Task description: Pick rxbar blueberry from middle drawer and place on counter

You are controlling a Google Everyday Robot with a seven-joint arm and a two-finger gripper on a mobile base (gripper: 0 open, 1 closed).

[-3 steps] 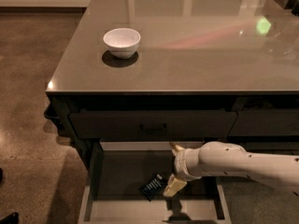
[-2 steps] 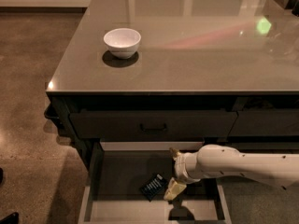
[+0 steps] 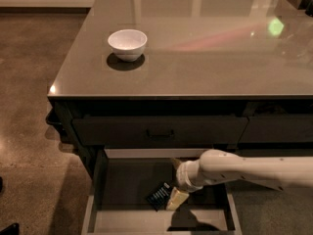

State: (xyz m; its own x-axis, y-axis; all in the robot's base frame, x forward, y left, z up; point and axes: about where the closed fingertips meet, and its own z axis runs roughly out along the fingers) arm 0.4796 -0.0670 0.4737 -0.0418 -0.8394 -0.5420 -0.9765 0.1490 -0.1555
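The rxbar blueberry [image 3: 159, 196] is a small dark wrapper with white print, lying tilted on the dark floor of the open middle drawer [image 3: 132, 185]. My gripper [image 3: 172, 181] reaches into the drawer from the right on a pale arm, just right of the bar. It is open, and its lower finger [image 3: 176, 199] is still above the drawer floor, near the bar's right end. The upper finger [image 3: 175, 163] is near the back of the drawer. The glossy grey-brown counter [image 3: 205, 48] lies above the drawers.
A white bowl [image 3: 127, 44] stands on the counter's left part. A closed upper drawer front with a bar handle [image 3: 160, 131] sits under the counter. The drawer's pale front rim [image 3: 156, 221] is at the bottom. Brown floor lies to the left.
My gripper has shifted slightly left and down toward the bar. The bar has stayed in place on the drawer floor.
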